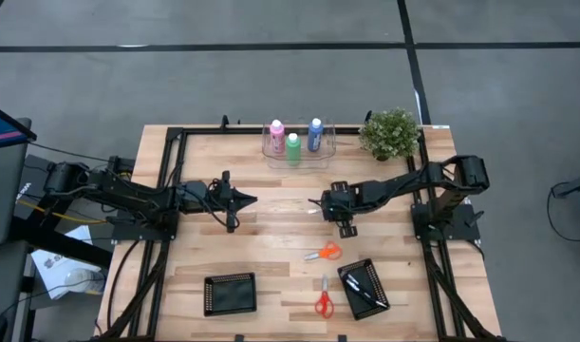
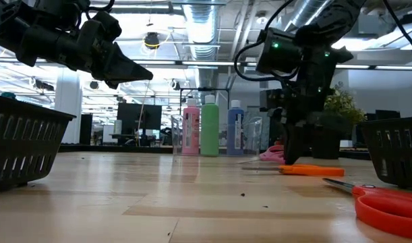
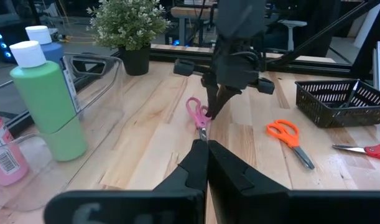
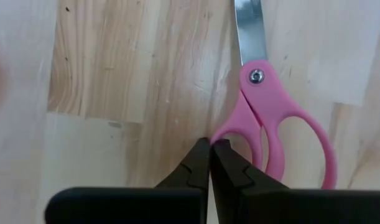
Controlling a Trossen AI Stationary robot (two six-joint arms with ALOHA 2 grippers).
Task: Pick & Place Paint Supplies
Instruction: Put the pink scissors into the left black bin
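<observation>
Pink point(image 1: 276, 135), green point(image 1: 293, 146) and blue point(image 1: 315, 134) paint bottles with white caps stand upright in a clear container point(image 1: 299, 142) at the table's far edge. My right gripper point(image 4: 210, 144) is shut and points down at mid-table. Its tips stand at the handle of pink scissors point(image 4: 270, 118), which lie flat on the wood. My left gripper point(image 3: 206, 147) hovers shut above the table left of centre, its fingers pointing toward the right arm. A black basket point(image 1: 364, 288) at the near right holds thin dark things. My right gripper comes from above, slanting steeply down, and its shut fingertips stand against the outer edge of one pink handle loop point(image 4: 230, 127). Nothing pink shows between the fingers. I cannot tell whether a finger touches the loop. The scissors lie flat on the table.
Orange scissors point(image 1: 323, 252) and red scissors point(image 1: 322, 299) lie near the front, between an empty black basket point(image 1: 230, 294) and the right one. A small potted plant point(image 1: 389, 133) stands at the far right. Bare wood lies between the two grippers.
</observation>
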